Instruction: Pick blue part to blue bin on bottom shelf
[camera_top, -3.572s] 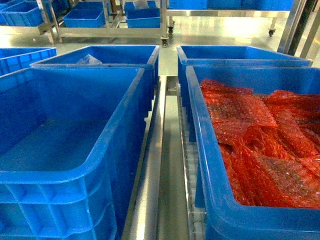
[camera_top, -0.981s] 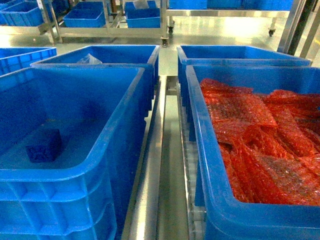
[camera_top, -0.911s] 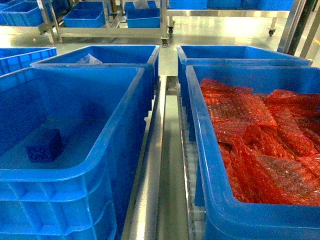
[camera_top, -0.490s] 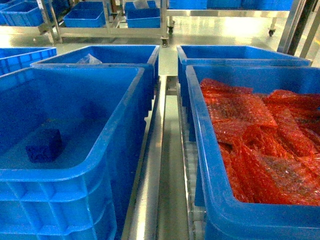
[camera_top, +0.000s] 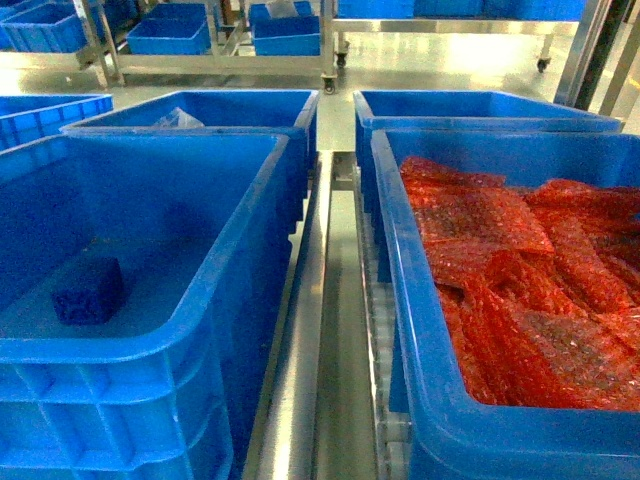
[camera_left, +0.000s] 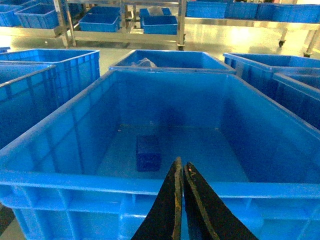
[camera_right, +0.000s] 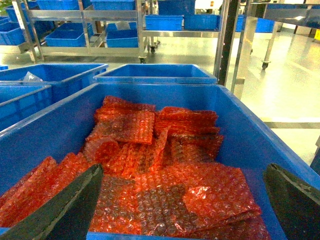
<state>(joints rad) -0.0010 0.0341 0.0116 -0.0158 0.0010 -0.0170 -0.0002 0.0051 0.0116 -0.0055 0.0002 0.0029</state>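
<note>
Inside blue bin (camera_top: 215, 290): blue part (camera_top: 88, 291), seemingly unlabelled.

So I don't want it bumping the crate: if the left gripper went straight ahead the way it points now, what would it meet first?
Probably the near rim of the blue bin. The left gripper, jaws shut, has its tips right at that rim, with the blue part lying beyond on the bin floor. Depth is unclear; it may clear the rim.
</note>
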